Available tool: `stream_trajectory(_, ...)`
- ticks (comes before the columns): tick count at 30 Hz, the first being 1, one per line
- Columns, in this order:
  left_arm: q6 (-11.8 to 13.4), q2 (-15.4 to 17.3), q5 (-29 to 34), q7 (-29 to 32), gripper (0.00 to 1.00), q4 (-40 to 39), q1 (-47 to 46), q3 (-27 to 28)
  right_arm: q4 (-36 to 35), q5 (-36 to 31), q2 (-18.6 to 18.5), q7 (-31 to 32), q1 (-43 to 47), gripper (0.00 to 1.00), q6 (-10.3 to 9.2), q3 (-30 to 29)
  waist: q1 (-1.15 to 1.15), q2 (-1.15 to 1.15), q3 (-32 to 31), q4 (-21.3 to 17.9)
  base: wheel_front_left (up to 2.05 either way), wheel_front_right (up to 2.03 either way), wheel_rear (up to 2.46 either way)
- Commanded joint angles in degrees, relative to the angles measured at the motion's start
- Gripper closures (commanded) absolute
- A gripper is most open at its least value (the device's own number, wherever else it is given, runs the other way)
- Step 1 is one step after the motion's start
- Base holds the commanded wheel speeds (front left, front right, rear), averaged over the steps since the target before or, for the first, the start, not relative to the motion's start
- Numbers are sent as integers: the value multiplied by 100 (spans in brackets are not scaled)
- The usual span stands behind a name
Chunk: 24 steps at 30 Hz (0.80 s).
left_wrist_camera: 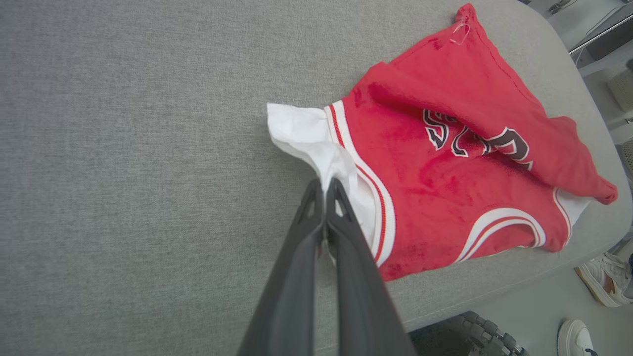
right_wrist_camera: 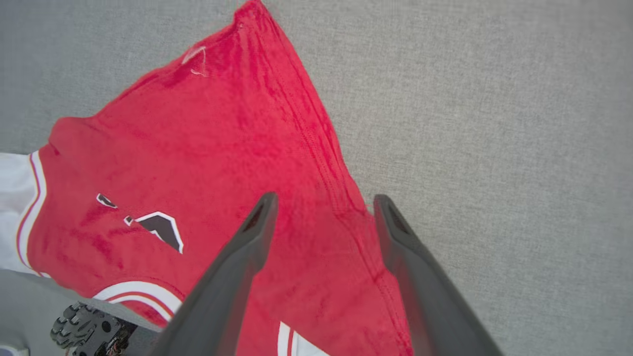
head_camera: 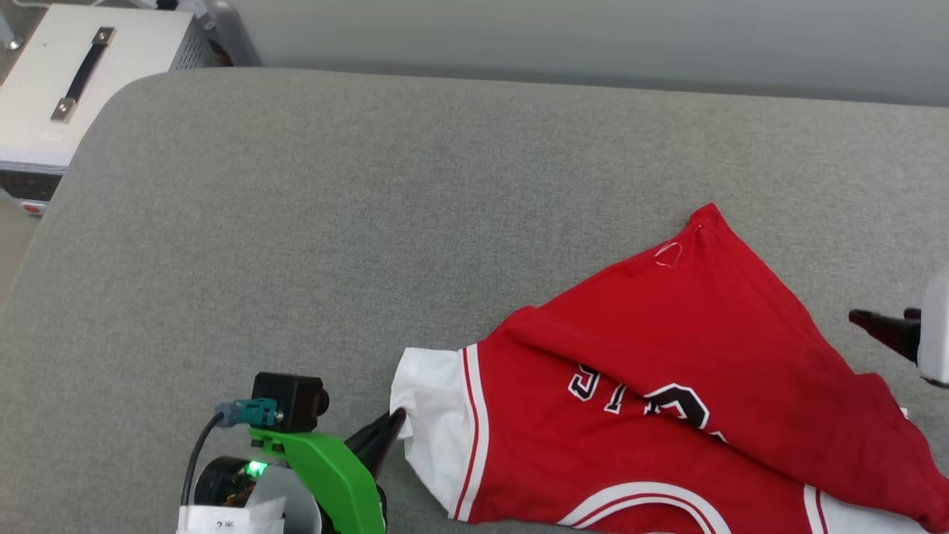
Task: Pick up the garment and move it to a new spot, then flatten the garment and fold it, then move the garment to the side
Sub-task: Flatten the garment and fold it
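The garment [head_camera: 667, 371] is a red jersey with white sleeves and black lettering, lying crumpled and partly folded over itself on the grey table at the near right. My left gripper [head_camera: 397, 423] is shut on the white sleeve's edge [left_wrist_camera: 336, 163], which bunches up between its dark fingers [left_wrist_camera: 296, 267]. In the right wrist view my right gripper [right_wrist_camera: 324, 202] stands open above the garment's [right_wrist_camera: 198, 148] red side hem, with nothing between its fingers. One of its dark fingertips [head_camera: 878, 326] shows at the head view's right edge, beside the garment.
The grey padded table [head_camera: 334, 208] stretches wide and bare to the left and far side. A white case with a black handle [head_camera: 74, 81] stands off the far left corner. A person's shoes [left_wrist_camera: 603, 282] and a black wheel [left_wrist_camera: 470, 336] show beyond the near table edge.
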Motion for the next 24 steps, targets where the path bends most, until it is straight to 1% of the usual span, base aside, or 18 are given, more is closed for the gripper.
stream_trajectory(1, -6, -12, 73, 16, 100, -39, -124, -3, -21, -49, 45, 98, -255, 0, -5, 103, 0, 0, 299, 271, 0, 0, 0)
stream_trajectory(5, -9, -34, 135, 18, 100, -112, -272, -21, 265, -295, 199, 307, -947, 0, -5, 360, 0, 0, 611, 498, 0, 0, 0)
stream_trajectory(7, -33, -105, 150, 12, 100, -131, -367, -72, 638, -464, 292, 353, -1410, 0, -5, 487, 0, 0, 810, 680, 0, 0, 0)
stream_trajectory(11, -87, -189, 158, -16, 100, -119, -494, -125, 1153, -689, 265, 324, -1873, 0, -5, 572, 0, 0, 1062, 914, 0, 0, 0)
stream_trajectory(17, -173, -280, 204, -70, 100, -71, -648, -213, 1809, -981, 93, 127, -2249, 0, -5, 716, 0, 0, 1275, 1175, 0, 0, 0)
stream_trajectory(24, -214, -393, 235, -98, 100, -59, -749, -324, 2275, -1044, -57, -46, -2293, 0, -5, 1028, 0, 0, 1385, 1337, 0, 0, 0)
